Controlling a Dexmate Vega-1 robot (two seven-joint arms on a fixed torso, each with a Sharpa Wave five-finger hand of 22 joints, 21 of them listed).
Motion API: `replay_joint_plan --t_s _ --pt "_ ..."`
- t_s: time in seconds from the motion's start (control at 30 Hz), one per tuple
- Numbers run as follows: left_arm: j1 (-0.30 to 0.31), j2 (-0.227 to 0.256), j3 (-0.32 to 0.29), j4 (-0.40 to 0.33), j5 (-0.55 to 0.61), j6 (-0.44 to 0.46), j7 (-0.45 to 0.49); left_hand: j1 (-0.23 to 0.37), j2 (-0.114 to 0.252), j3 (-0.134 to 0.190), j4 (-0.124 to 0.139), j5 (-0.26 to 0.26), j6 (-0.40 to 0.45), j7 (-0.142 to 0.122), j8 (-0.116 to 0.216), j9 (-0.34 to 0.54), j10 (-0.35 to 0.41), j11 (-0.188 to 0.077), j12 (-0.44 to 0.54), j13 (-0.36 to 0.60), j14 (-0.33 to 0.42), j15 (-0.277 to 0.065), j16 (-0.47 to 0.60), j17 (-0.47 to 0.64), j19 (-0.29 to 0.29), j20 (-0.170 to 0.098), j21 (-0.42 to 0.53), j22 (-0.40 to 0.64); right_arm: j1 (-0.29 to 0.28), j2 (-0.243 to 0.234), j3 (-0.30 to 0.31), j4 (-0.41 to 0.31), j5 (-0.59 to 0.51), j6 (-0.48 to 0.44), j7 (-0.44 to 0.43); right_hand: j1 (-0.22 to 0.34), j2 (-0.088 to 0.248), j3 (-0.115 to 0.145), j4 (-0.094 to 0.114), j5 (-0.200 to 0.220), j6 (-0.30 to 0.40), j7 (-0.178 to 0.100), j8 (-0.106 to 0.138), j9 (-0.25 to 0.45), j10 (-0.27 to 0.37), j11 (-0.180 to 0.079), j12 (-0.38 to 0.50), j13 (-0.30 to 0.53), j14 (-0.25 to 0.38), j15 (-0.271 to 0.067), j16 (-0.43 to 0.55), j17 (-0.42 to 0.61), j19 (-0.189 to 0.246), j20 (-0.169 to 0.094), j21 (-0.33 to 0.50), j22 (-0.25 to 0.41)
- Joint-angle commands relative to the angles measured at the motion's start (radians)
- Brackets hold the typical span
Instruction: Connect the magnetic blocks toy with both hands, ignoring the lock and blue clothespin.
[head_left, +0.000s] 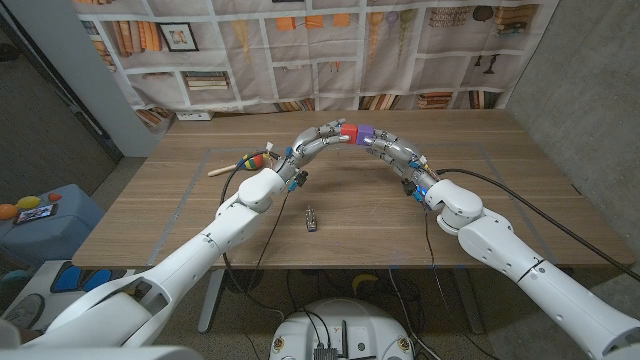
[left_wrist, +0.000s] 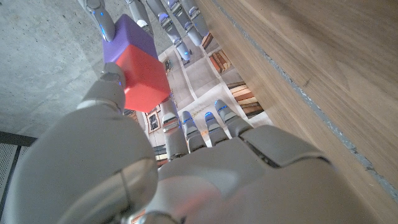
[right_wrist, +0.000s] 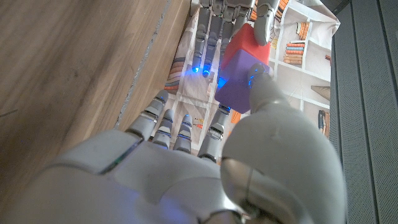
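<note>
A red block (head_left: 349, 130) and a purple block (head_left: 365, 132) meet face to face in the air above the middle of the table. My left hand (head_left: 318, 141) pinches the red block and my right hand (head_left: 392, 150) pinches the purple one. In the left wrist view the red block (left_wrist: 144, 78) sits at the thumb tip of my left hand (left_wrist: 205, 168), with the purple block (left_wrist: 127, 38) pressed against it. The right wrist view has the purple block (right_wrist: 239, 78) at the thumb of my right hand (right_wrist: 186, 168), and the red block (right_wrist: 247, 45) beyond it.
A small metal lock (head_left: 312, 219) lies on the wooden table (head_left: 180, 215) below the hands, toward the near edge. A wooden stick with a colourful end (head_left: 243, 163) lies to the left, beside my left forearm.
</note>
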Motion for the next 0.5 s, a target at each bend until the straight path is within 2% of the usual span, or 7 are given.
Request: replay_joint_plan --t_s 0.03,0.5 --pt "-0.014 -0.002 0.005 0.011 0.000 -0.001 -0.015 0.013 0.009 0.008 0.002 0.002 0.061 -0.062 0.006 0.002 0.005 -0.004 0.001 0.002 0.009 0.004 0.004 0.003 0.013 -0.001 0.004 0.002 0.004 0.000 -0.001 0.004 0.011 -0.001 0.013 -0.035 0.051 -0.004 0.001 0.007 0.062 0.033 0.021 0.003 0.003 0.005 -0.001 0.002 -0.002 0.010 -0.004 0.004 -0.004 0.002 -0.002 0.005" --pt "-0.012 -0.003 0.005 0.010 0.001 0.000 -0.011 0.017 0.010 0.007 0.004 0.001 0.064 -0.061 0.004 0.003 0.007 -0.004 0.000 0.002 0.009 0.004 0.003 0.003 0.014 -0.001 0.003 0.002 0.006 -0.004 0.002 0.012 0.031 0.003 0.040 -0.037 0.051 -0.011 0.003 0.008 0.036 0.042 0.010 0.000 -0.011 0.014 -0.007 0.003 -0.014 0.021 -0.010 0.005 -0.013 0.008 -0.004 0.005"
